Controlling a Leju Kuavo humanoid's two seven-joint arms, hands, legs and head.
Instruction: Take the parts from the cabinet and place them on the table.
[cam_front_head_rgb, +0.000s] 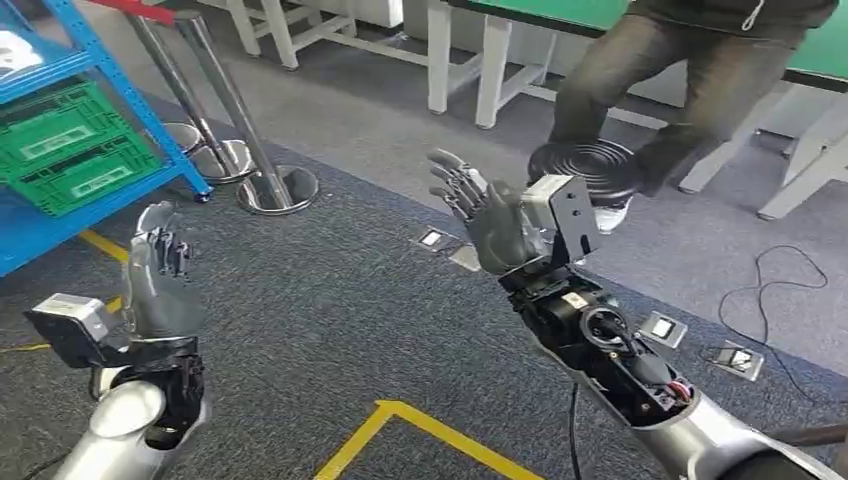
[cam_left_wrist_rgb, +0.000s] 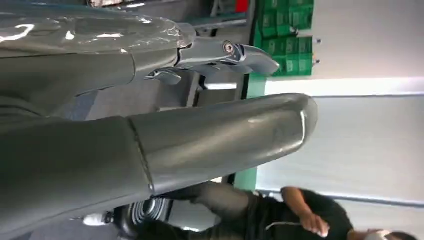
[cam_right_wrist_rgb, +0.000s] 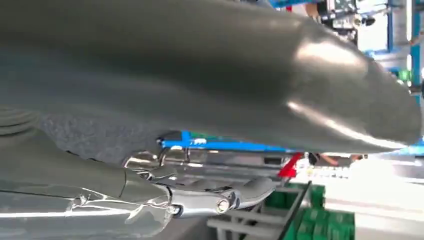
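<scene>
Over the grey carpet (cam_front_head_rgb: 330, 300), both hands are raised with nothing in them: the left hand (cam_front_head_rgb: 155, 275) has its fingers upright and loosely apart, and the right hand (cam_front_head_rgb: 480, 215) is spread wide, touching nothing. At the picture's left edge, the blue cabinet (cam_front_head_rgb: 60, 215) holds green crates (cam_front_head_rgb: 65, 150) on its shelf. A person (cam_front_head_rgb: 680, 70) stands near a green-topped table (cam_front_head_rgb: 600, 15).
</scene>
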